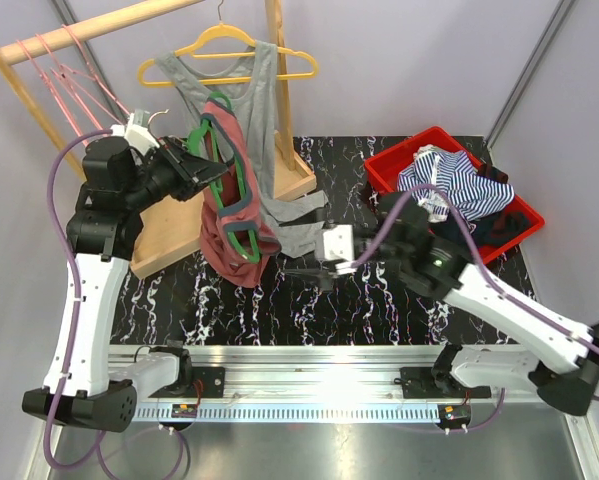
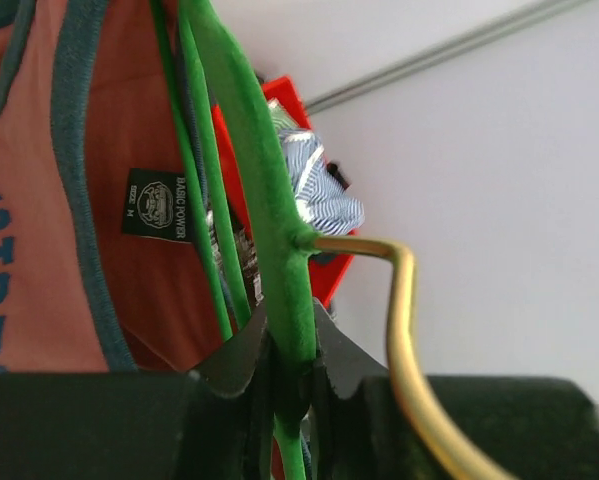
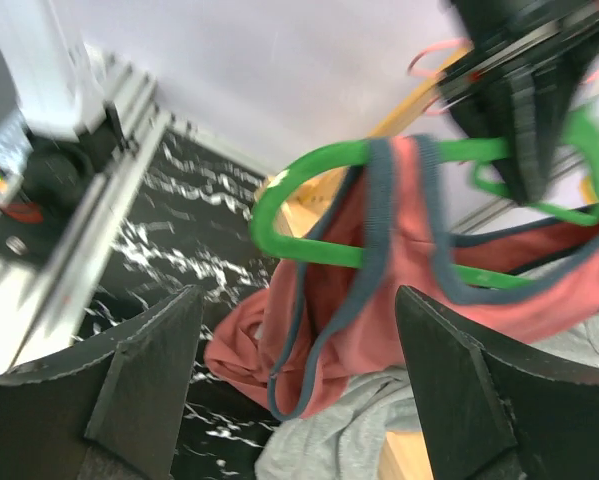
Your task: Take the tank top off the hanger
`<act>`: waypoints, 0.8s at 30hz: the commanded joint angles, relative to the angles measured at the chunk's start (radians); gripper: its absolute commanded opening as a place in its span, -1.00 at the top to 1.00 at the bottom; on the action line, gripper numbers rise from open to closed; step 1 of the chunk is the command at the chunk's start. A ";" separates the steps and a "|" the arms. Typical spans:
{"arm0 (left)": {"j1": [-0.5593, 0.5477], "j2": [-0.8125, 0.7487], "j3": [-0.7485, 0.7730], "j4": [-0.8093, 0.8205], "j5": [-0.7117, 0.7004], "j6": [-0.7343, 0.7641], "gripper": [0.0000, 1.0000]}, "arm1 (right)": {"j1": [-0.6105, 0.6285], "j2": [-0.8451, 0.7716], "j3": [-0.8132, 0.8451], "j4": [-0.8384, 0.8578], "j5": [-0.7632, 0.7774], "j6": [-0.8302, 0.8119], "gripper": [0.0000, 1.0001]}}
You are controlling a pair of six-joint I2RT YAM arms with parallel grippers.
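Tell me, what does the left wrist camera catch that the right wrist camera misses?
Only the left wrist view: the black size label inside the tank top, a gold hook, and the red bin with striped cloth. Only the right wrist view: the marbled table, grey fabric, the open right gripper. Both: the tank top on the green hanger, which the left gripper clamps.

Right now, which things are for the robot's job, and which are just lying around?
For the job: green hanger, pinched in the left fingers; red tank top hanging on it; open right fingers facing it.
Just lying about: grey tank top on the yellow hanger; red bin of striped clothes; pink hangers.
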 commanded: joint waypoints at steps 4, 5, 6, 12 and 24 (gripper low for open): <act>-0.006 -0.050 0.055 -0.046 0.112 0.232 1.00 | -0.041 -0.156 -0.015 -0.028 0.015 0.314 -0.72; -0.016 -0.054 0.053 -0.062 0.124 0.282 1.00 | -0.048 -0.153 -0.010 -0.027 0.041 0.347 -0.76; -0.026 -0.057 0.055 -0.068 0.132 0.308 1.00 | -0.068 -0.144 -0.004 -0.019 0.067 0.385 -0.79; -0.124 -0.103 0.016 -0.060 0.169 0.424 1.00 | -0.227 0.085 0.152 0.016 0.157 0.831 -0.76; -0.285 -0.140 -0.065 -0.020 0.111 0.418 1.00 | -0.245 0.252 0.292 0.055 0.239 0.633 -0.43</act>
